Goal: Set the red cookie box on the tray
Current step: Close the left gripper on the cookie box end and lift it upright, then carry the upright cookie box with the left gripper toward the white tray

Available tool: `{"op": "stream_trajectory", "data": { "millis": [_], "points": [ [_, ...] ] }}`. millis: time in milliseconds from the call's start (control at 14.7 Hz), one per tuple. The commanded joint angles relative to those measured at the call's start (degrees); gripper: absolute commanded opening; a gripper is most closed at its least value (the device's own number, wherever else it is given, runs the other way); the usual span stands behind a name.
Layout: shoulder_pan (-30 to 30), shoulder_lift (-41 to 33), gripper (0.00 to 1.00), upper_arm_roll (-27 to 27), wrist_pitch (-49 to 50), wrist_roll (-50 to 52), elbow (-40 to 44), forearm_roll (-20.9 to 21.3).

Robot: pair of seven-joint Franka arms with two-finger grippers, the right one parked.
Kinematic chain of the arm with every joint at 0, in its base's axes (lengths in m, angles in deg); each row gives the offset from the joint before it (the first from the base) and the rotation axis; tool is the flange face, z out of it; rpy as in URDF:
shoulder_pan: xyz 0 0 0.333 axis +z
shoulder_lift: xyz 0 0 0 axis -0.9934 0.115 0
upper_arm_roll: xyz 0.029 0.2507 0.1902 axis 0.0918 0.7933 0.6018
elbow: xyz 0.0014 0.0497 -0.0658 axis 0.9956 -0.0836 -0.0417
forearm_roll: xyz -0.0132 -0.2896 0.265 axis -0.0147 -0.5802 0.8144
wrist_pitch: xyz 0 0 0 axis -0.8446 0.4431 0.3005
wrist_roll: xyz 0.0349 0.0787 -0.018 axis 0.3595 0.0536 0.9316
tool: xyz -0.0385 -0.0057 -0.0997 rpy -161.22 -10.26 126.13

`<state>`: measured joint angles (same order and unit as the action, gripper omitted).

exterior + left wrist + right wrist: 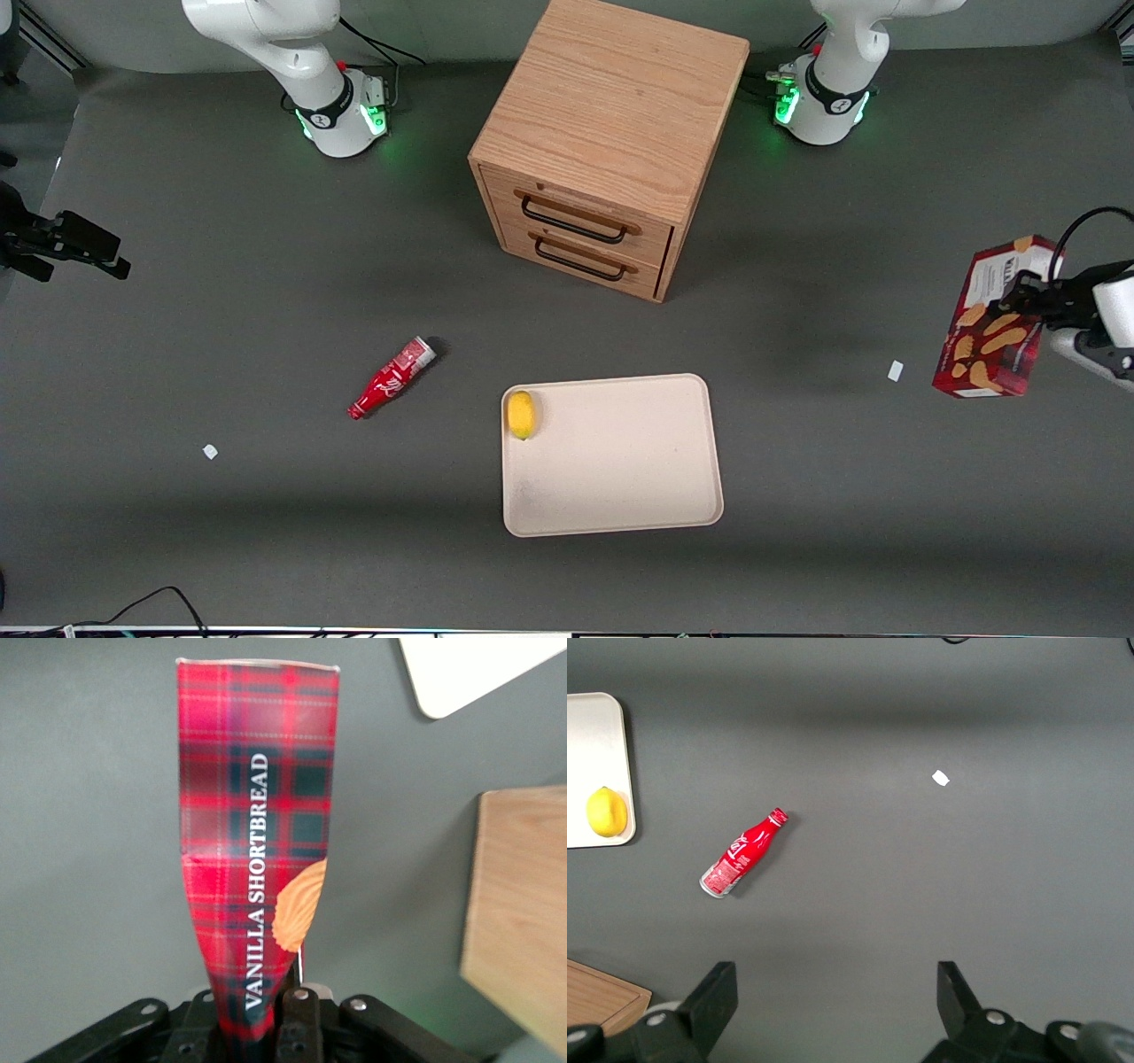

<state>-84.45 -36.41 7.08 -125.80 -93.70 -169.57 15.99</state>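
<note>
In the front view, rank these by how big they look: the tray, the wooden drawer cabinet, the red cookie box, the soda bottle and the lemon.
Largest to smallest:
1. wooden drawer cabinet
2. tray
3. red cookie box, held off the table in the gripper, so possibly nearer the camera
4. soda bottle
5. lemon

Your working arm: glossy white shell, black band at its base joint (828, 99), green status light glowing beside it. The gripper (1019, 306) is matte black, with a black cable (1085, 220) looping above it. From the wrist camera you see black fingers (301, 1019) with silver screw heads (358, 1004).
</note>
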Motion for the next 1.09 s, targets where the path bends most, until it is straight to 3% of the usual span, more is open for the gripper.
{"op": "stream_trajectory", "data": {
  "millis": [0,409,750,1023],
  "points": [
    [-0.45,1.25,0.00,-5.91,6.10,15.63,8.50,0.26],
    [-0.53,2.30,0.00,-20.95,-0.11,39.39,8.70,2.98],
    [-0.80,7.74,0.00,-28.78,-13.01,47.93,5.02,7.11],
    [-1.41,13.01,0.00,-33.52,-26.73,57.76,0.35,14.31]
  ]
}}
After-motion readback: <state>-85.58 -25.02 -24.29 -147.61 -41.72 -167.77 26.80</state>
